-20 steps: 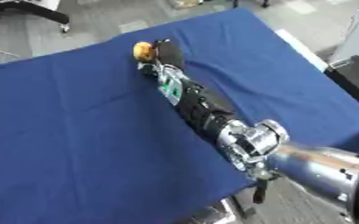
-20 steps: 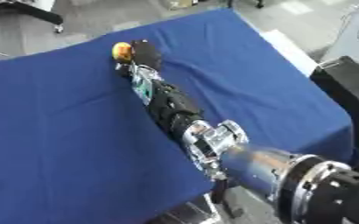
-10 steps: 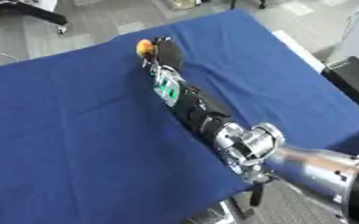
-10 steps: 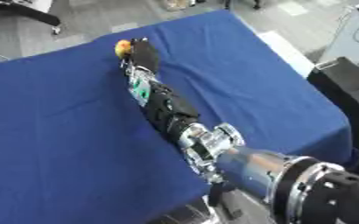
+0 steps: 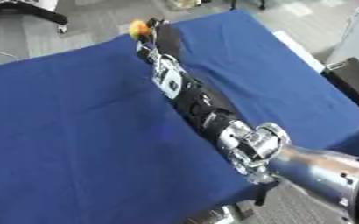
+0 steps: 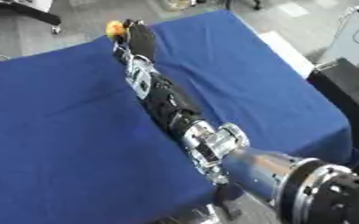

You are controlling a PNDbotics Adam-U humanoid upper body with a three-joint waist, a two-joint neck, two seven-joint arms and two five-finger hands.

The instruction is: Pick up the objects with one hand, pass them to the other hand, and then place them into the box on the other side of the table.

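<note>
My right arm (image 5: 205, 109) reaches from the lower right across the blue table (image 5: 68, 131) to its far edge. The right hand (image 5: 158, 34) is shut on a small yellow-orange object (image 5: 139, 28), which shows at the hand's left side, right at the table's far edge. How the fingers wrap it is partly hidden by the hand's black back. The same object shows in the right eye view (image 6: 115, 29). My left hand appears in neither view. No box on the table is in sight.
A black case or box (image 6: 343, 83) stands off the table's right edge. Grey floor lies beyond the far edge, with a black stand base (image 5: 29, 11) at the upper left. The blue cloth has low folds near the arm.
The right arm has stretched farther away, carrying the yellow-orange object from a little inside the table to its far edge.
</note>
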